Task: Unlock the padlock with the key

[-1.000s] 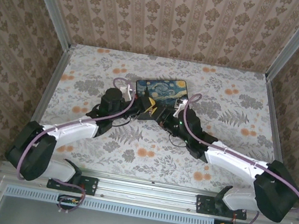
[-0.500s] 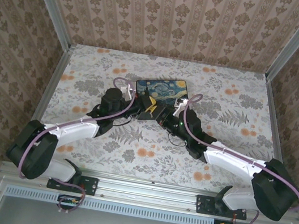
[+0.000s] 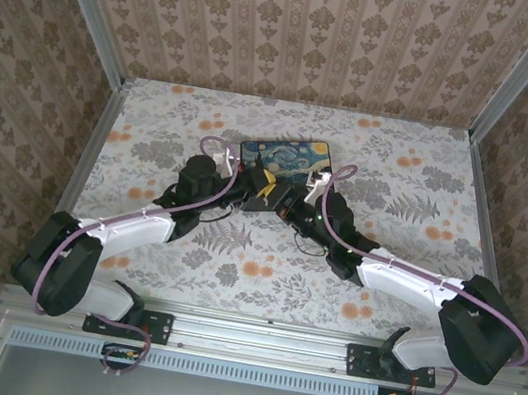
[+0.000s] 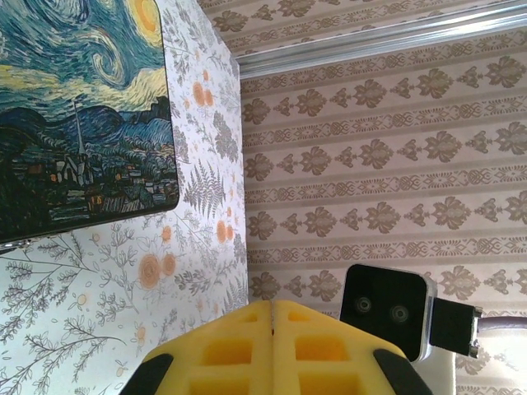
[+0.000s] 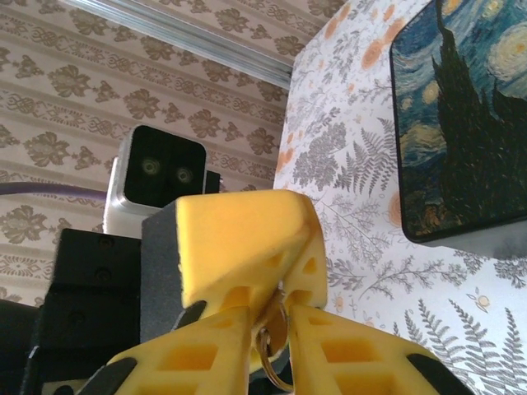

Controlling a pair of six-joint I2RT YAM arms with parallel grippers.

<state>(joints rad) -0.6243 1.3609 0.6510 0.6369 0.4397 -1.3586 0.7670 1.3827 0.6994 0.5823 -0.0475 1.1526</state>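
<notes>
Only the left is closed: right gripper [image 5: 272, 319], still slightly open, is closing on the mostly hidden key [image 5: 277, 332]; left gripper's [image 4: 272, 307] contents cannot be seen.

Soft, even, fairly bright light fills all three views; in the overhead view the arms throw only faint, short shadows onto the flowered worktop [image 3: 418, 183]. In the wrist views the wallpaper and painted box lid [image 4: 74, 123] are crisp, the metal rail [image 4: 370, 37] near the top shines pale, and the yellow fingers [image 4: 222, 358] of the left gripper [image 4: 272, 306] at the bottom edge look slightly soft.
</notes>
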